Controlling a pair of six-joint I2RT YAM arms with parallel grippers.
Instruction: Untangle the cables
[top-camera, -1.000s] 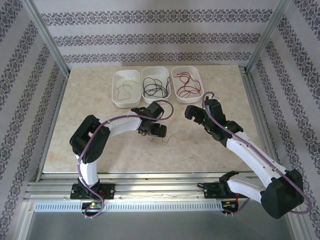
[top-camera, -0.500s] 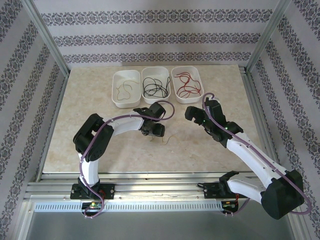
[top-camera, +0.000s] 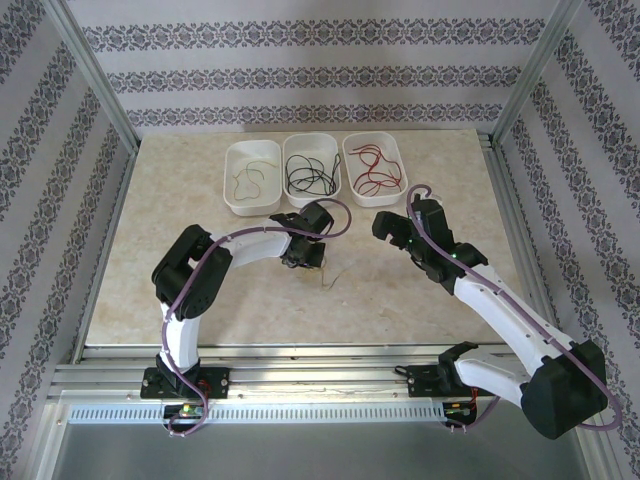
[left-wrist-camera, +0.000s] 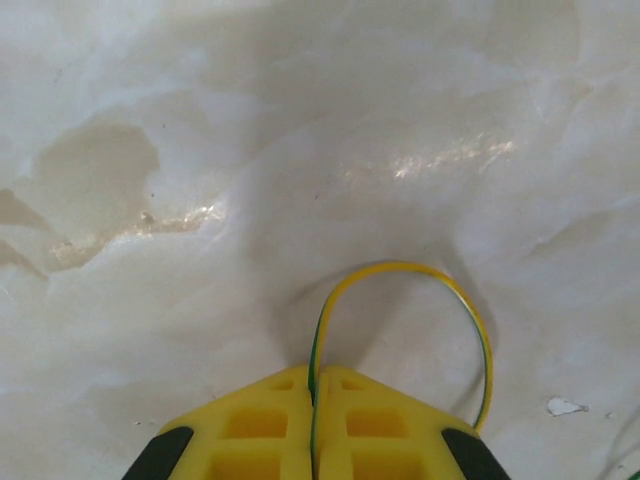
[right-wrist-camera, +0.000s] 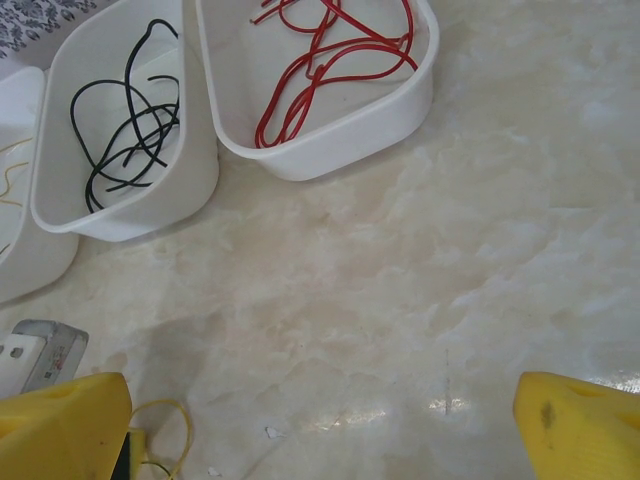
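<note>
Red cables (right-wrist-camera: 318, 64) and black cables (right-wrist-camera: 128, 122) lay looped in separate tubs (right-wrist-camera: 340, 152) — a yellow-green cable (left-wrist-camera: 395, 265) arched, pinched by the left gripper (left-wrist-camera: 312, 390).

- Cream marbled counter (top-camera: 180, 200), softly glaring.
- Striped floral wallpaper (top-camera: 300, 60) at 9, 12 and 3 o'clock.
- Aluminium posts (top-camera: 95, 75) at 11 and 1 o'clock.
- Slotted white rail (top-camera: 320, 411) at 6 o'clock.

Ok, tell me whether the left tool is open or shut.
Shut on the yellow-green cable. In the left wrist view the yellow fingers of the left tool meet, the cable pinched in their seam and looping out ahead.
</note>
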